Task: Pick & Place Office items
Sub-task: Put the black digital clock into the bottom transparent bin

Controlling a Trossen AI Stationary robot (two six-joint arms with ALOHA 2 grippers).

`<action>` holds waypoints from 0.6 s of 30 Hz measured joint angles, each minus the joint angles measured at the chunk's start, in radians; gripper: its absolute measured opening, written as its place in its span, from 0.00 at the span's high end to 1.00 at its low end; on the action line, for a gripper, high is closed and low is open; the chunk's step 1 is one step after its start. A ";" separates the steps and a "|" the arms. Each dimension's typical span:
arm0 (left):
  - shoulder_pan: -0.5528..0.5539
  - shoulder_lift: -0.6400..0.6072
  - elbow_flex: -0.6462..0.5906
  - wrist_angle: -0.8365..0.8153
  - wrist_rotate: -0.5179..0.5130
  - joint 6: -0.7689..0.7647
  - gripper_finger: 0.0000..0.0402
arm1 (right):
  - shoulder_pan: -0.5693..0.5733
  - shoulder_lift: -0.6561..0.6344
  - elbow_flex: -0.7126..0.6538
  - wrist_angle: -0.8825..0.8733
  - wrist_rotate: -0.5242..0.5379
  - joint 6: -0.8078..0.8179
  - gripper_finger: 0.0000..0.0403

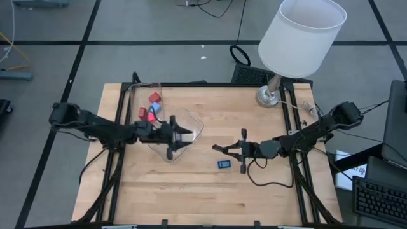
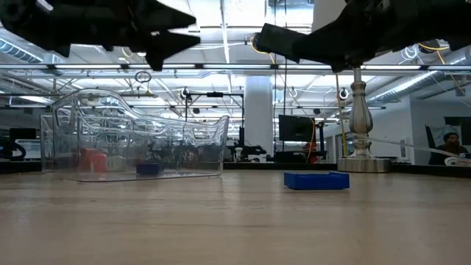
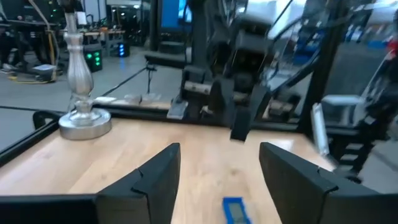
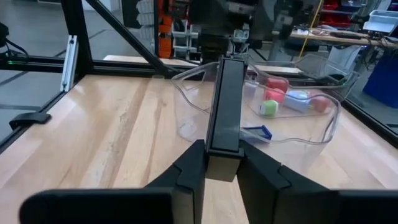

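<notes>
Right claw [image 1: 224,150] pinched 1 flat black rectangle [image 4: 224,109] above bench [image 1: 191,197] center, right of clear container [image 1: 191,124]. Left claw [image 1: 184,138] spread wide, over container. 1 flat blue rectangle [image 1: 224,164] lay on bench near middle. In container approx 2 red cubes [image 1: 154,98], 1 green bit [image 4: 268,107], 1 blue piece [image 2: 149,168].

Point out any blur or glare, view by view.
Left wrist view: room blurred, blue flat piece soft. Low view: clear container mirrors ceiling lights, arms in silhouette. Right wrist view: right gripper with its dark flat piece sharp. High view: evenly lit.
</notes>
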 joint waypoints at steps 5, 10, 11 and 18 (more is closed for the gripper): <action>-0.026 0.137 0.080 -0.002 -0.033 0.045 0.34 | 0.000 0.005 0.000 0.018 -0.005 0.000 0.85; -0.026 0.238 0.178 -0.042 0.023 0.058 0.24 | 0.000 0.005 0.000 0.030 -0.030 0.000 0.82; -0.026 0.252 0.198 -0.042 0.051 0.056 0.22 | 0.000 0.005 0.000 0.030 -0.031 0.000 0.82; -0.026 0.365 0.318 -0.050 0.140 0.012 0.19 | 0.000 0.005 0.000 0.029 -0.031 0.000 0.85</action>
